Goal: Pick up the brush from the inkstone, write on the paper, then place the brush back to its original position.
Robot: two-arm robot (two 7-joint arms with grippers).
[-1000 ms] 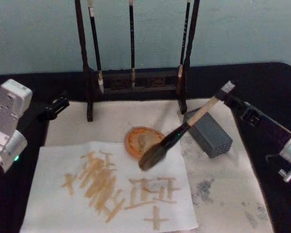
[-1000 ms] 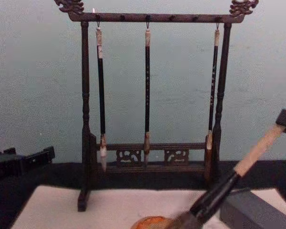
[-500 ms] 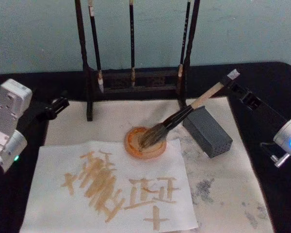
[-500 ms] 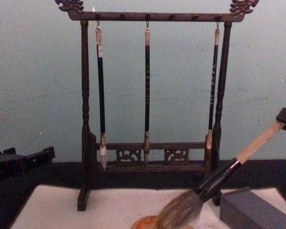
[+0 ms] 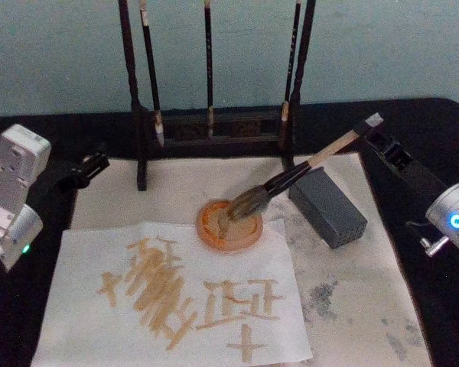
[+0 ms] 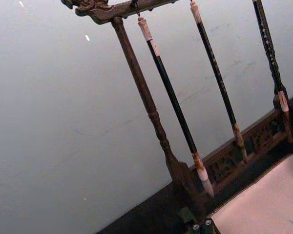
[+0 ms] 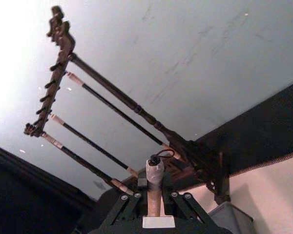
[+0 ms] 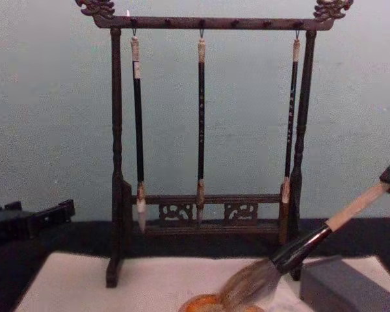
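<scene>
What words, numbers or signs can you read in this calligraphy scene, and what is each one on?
Paper: tan brushed characters, strokes overlapping; not readable.
Thin hanging brushes: any handle marks too small to read.
Grey block: no text visible.

Wooden rack (image 8: 116, 162), three thin brushes (image 8: 200, 117) hanging (tips down); grey block (image 5: 327, 206) on stained felt mat (image 5: 359, 298).

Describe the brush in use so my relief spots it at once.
In front of the wooden brush rack sits a round orange dish. The brush leans into it, bristles down, its end held by the right gripper. Unlike the three thin black hanging brushes, it is thick, pale-handled and bushy-headed.
</scene>
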